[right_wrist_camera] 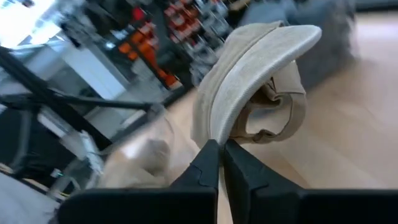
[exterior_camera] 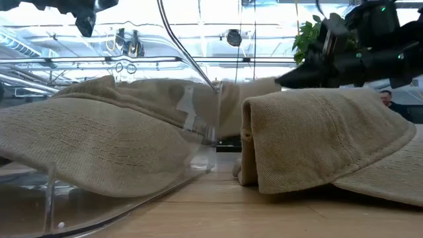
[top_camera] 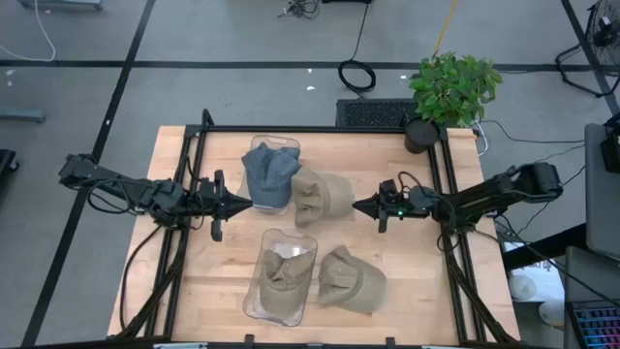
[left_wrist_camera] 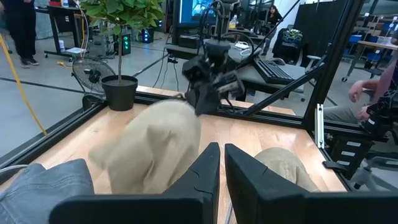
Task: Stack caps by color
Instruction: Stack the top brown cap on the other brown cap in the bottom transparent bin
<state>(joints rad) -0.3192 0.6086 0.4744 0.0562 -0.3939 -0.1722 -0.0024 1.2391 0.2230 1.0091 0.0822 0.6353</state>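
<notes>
**Caps: tan one pinched at its right edge**

Caps sit in two groups on the desk (top_camera: 194,281). We see the tan cap (top_camera: 323,197) in the middle, just beside the blue-grey cap (top_camera: 269,173) lying in the far bin (top_camera: 260,147). Our right gripper (top_camera: 356,206) has its jaws pressed together on that tan cap's fabric, which lies straight ahead of it toward the left arm. Our left gripper (top_camera: 247,204) waits opposite, jaws nearly together, holding nothing. We judge the near bin (top_camera: 254,302), with its tan cap (top_camera: 284,273), to be the target, toward the desk's front.
</notes>
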